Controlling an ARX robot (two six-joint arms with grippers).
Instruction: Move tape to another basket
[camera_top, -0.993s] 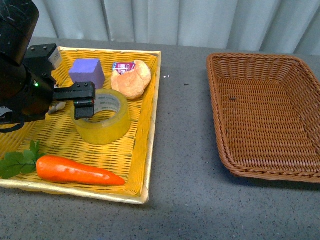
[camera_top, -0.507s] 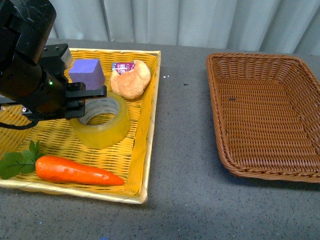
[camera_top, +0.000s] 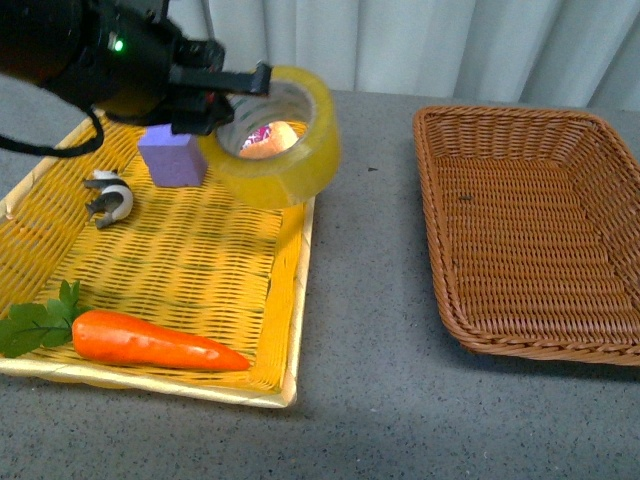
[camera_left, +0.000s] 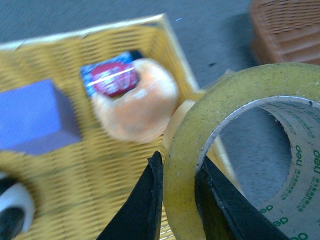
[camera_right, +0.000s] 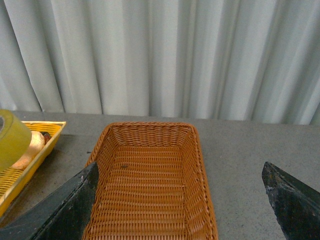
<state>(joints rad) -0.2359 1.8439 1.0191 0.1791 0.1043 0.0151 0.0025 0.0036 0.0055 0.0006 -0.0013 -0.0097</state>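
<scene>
My left gripper (camera_top: 240, 92) is shut on the tape (camera_top: 285, 150), a wide yellowish roll, and holds it in the air above the far right corner of the yellow tray (camera_top: 292, 330). In the left wrist view the two black fingers (camera_left: 145, 210) pinch the roll's wall (camera_left: 180, 180), one inside the core, one outside. The brown wicker basket (camera_top: 500, 345) stands empty at the right. In the right wrist view my right gripper (camera_right: 182, 210) is open and empty, with the basket (camera_right: 207, 210) seen below and beyond it; the tape (camera_right: 12, 137) shows at its edge.
In the yellow tray lie a carrot (camera_top: 150, 342) with green leaves at the front, a purple block (camera_top: 172, 157), a black-and-white clip (camera_top: 110, 198) and a bread roll (camera_left: 135, 105) with a red packet (camera_left: 111, 77). Grey tabletop (camera_top: 370, 300) lies between the tray and the basket.
My left gripper has lifted the tape off the tray floor and carried it up and to the right, over the tray's far right corner. The clip now shows.
</scene>
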